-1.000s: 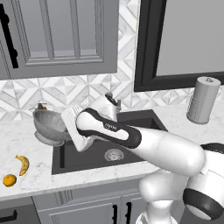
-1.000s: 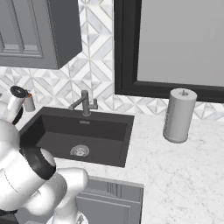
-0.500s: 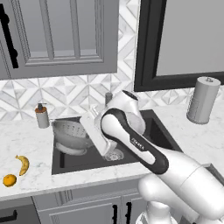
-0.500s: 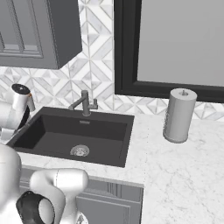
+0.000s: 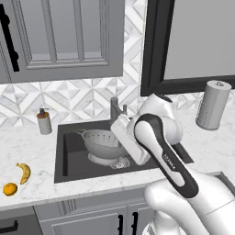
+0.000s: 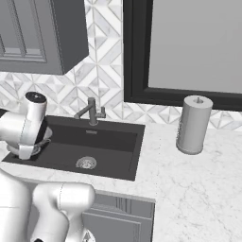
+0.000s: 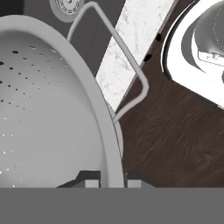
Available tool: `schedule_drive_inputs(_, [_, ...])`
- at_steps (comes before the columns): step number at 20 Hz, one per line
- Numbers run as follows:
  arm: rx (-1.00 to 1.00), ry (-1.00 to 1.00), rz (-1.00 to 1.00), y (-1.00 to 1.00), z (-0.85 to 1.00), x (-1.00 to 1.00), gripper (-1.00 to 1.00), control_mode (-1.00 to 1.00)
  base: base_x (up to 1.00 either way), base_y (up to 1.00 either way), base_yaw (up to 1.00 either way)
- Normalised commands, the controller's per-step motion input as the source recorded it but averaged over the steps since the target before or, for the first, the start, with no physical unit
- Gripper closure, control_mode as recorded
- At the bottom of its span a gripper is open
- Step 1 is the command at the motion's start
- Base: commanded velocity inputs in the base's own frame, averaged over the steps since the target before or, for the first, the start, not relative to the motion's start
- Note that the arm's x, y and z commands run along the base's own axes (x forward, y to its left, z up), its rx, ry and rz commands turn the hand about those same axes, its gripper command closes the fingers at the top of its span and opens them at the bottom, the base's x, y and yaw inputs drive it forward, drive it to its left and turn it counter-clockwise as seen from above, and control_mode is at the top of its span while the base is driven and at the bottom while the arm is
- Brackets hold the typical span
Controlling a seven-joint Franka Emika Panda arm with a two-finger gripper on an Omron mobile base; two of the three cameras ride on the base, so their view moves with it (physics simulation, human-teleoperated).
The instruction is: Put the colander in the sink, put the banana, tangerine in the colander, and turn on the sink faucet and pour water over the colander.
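The gripper (image 7: 113, 178) pinches the rim of the colander (image 7: 48, 109) at six o'clock, its perforated bowl spreading toward nine, its wire handle arching toward one, the silver drain (image 7: 68, 8) at twelve, and dark wood floor (image 7: 175, 140) at four.

You have a grey-and-brown soap dispenser (image 5: 44, 121) on the white marble counter (image 5: 27, 142) by the patterned tile backsplash (image 5: 78, 98), a grey paper towel roll (image 6: 194, 125) upright below the dark-framed window (image 6: 189, 45), grey upper cabinets (image 5: 69, 39), dark wood floor (image 7: 175, 140).
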Motion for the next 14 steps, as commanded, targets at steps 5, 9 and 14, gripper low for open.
schedule_drive_inputs(5, [-0.07, 0.00, 0.07, -0.71, 0.00, 0.01, 1.00, -1.00, 0.00, 0.00, 0.00])
schedule_drive_inputs(9, [-0.10, 0.00, 0.14, -0.59, 0.00, 0.08, 1.00, -1.00, 0.00, 0.00, 0.00])
schedule_drive_inputs(14, [-0.12, 0.00, 0.21, -0.51, 0.00, 0.17, 1.00, -1.00, 0.00, 0.00, 0.00])
